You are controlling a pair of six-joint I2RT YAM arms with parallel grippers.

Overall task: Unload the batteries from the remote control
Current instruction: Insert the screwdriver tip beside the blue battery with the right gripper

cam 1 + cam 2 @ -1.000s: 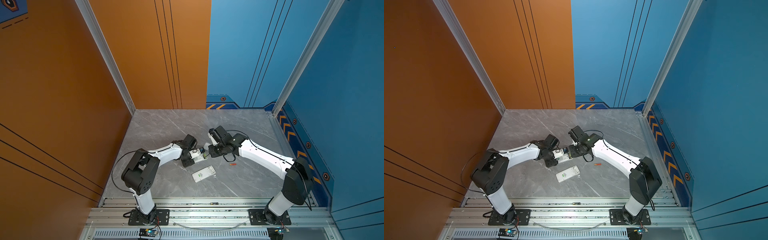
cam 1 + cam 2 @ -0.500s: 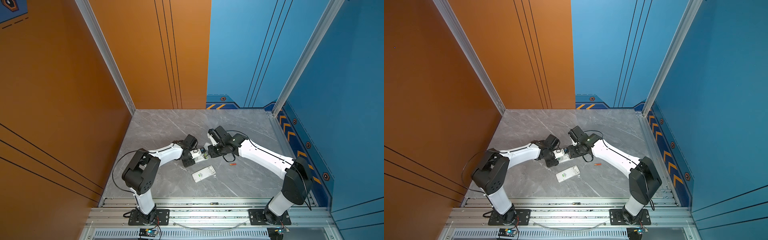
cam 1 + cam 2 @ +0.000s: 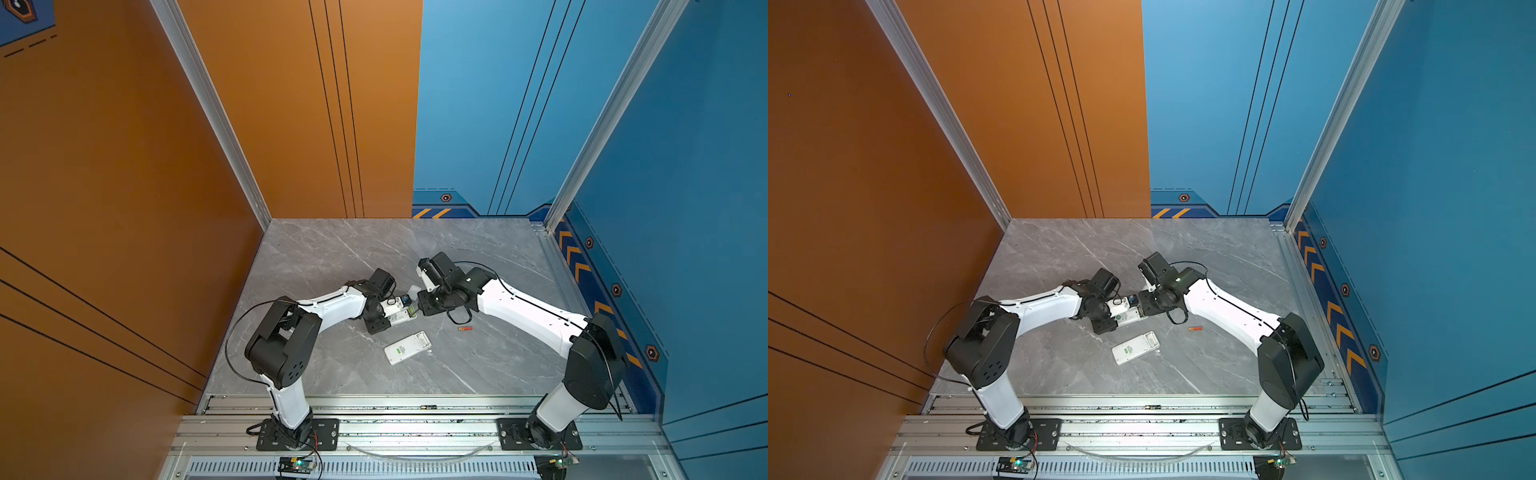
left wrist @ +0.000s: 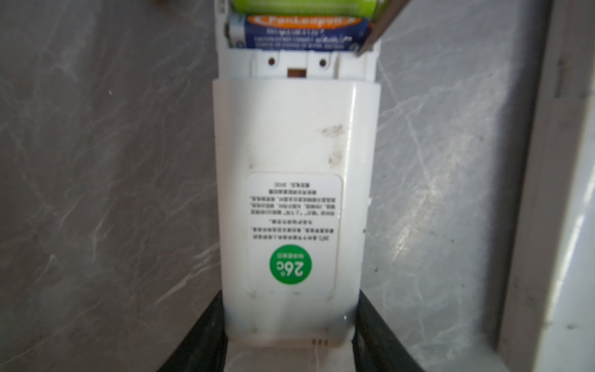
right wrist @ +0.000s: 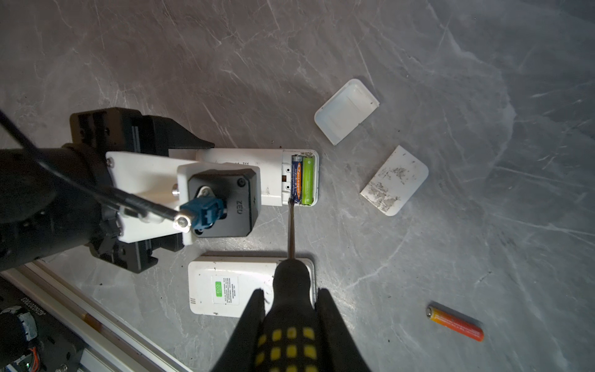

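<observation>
– On the tabletop (image 3: 332, 266), in a top view, left end effector (image 3: 384, 320) clamps the remote control (image 3: 404, 317).
– Left wrist: batteries (image 4: 306, 32) lie in its compartment (image 4: 222, 35); screwdriver (image 4: 383, 27) tip may slip.
– Right wrist: right end effector (image 5: 289, 291) squeezes the handle; hard prying could fling one.

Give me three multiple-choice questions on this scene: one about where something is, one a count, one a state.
1. Where is the orange-red battery? A) inside a remote B) loose on the table C) under a cover
2. How many batteries sit in the remote held by the left tool? A) none B) four C) two
3. The right tool is: A) shut on the screwdriver B) open and empty C) shut on a cover
Key: 1 B, it lies alone on the marble; 2 C, one blue battery, one green battery; 3 A, its fingers clamp the handle.
</observation>
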